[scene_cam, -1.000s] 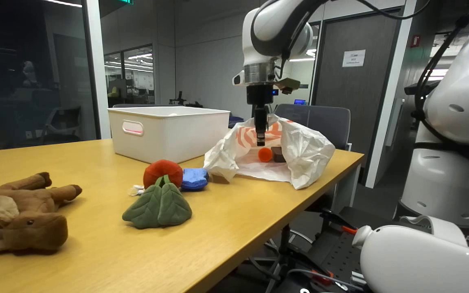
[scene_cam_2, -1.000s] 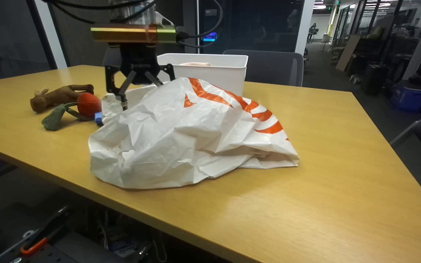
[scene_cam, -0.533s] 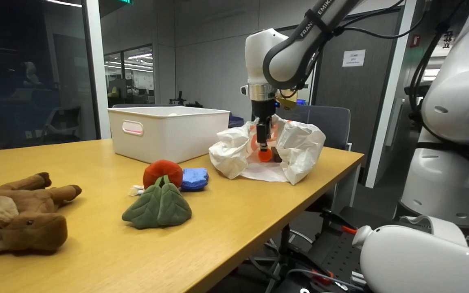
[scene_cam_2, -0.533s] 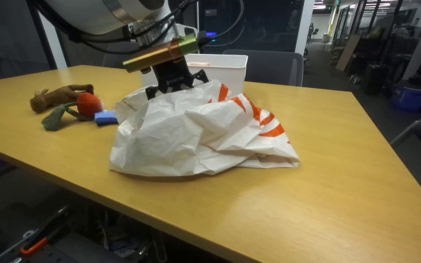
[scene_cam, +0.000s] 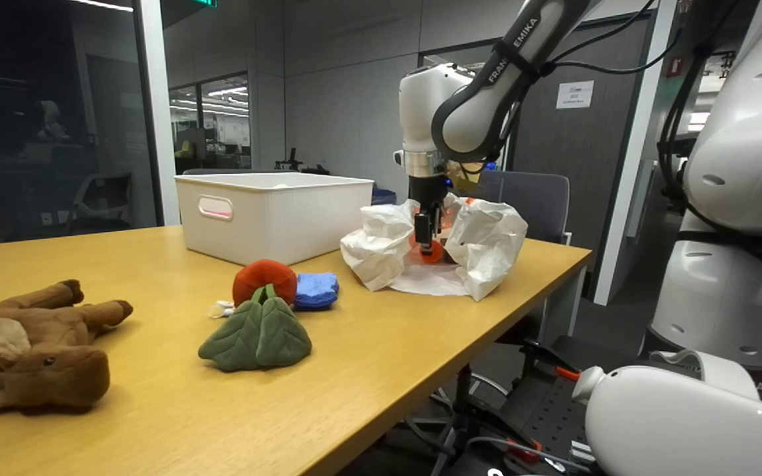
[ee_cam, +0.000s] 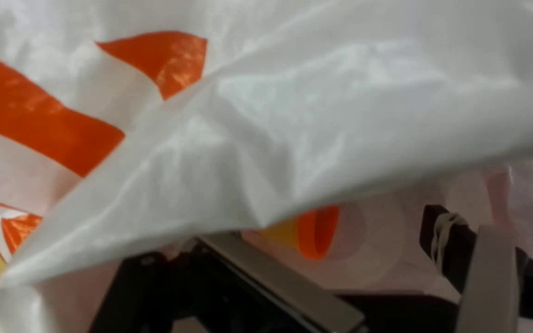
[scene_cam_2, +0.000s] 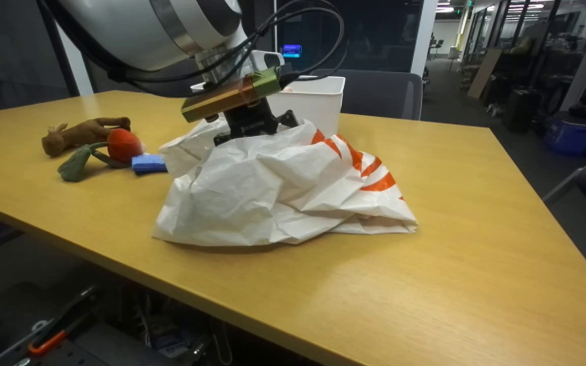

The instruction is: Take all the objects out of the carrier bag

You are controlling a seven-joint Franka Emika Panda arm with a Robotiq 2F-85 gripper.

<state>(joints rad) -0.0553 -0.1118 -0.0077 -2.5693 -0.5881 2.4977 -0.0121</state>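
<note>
"Where the table [scene_cam: 368,357] runs farthest to the left of the carrier bag [scene_cam: 490,244], you have a brown plush toy [scene_cam: 50,370] lying down, well apart from the bag."

"And closer to it?"

"Coming right, you meet a dark green leafy lump [scene_cam: 256,337] on the table, outside the carrier bag, its stems reaching a red round thing [scene_cam: 252,279]. Beyond them, behind the bag and to its left in an exterior view, you have the white bin [scene_cam: 315,218]. A blue piece [scene_cam: 317,291] lies between the red thing and the bag, just beside the bag."

"What's in the bag itself?"

"It slumps with its mouth open, and inside you can see an orange round object [ee_cam: 307,236] and, near the bag's right-hand flap, a dark brown object [scene_cam: 448,256], partly hidden."

"And the jaws?"

"Your gripper [scene_cam: 426,247] is down in the bag's mouth with its jaws spread wide. In the wrist view the orange object shows in the gap between the fingers [ee_cam: 489,277]; a fold of the bag covers one tip, so I can't tell whether that finger touches it."

"Anything to the right?"

"Behind the bag and to its right, you have a chair [scene_cam: 546,198]."
</note>
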